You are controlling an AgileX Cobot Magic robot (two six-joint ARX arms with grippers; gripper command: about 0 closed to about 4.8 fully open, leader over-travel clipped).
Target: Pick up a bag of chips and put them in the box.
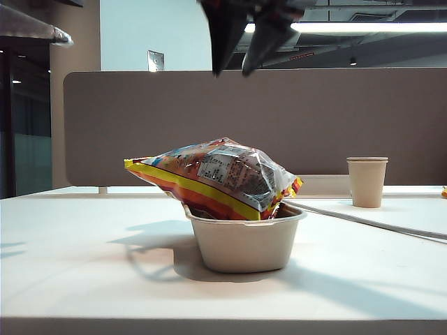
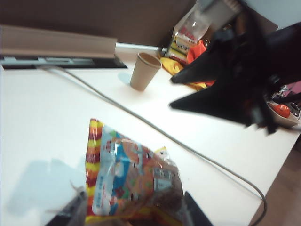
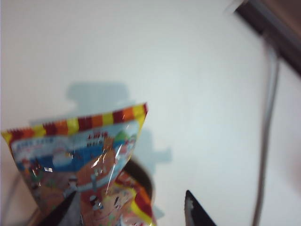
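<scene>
1. Bag of chips (image 1: 216, 178) sits on top of the box (image 1: 244, 241), overhanging the rim on the exterior view's left side; too wide to drop in flat. Box stands on the table (image 1: 84, 265).
2. Step, my read: placement done, release/retreat phase.
3. One gripper (image 1: 241, 38) hangs well above the bag in the exterior view, fingers apart, nothing between them. It's the right one.
4. Left gripper (image 2: 131, 214): fingertips spread either side of the bag, clear of it as far as I can see.
5. Right gripper (image 3: 129, 212): fingers apart, bag between them in the picture; not touching it.
6. Next move: lift straight clear without snagging the bag.
7. Left wrist view alone shows a second gripper (image 2: 171, 92), snack packs (image 2: 188, 37). Paper cup (image 1: 367, 181) shows in both.
</scene>
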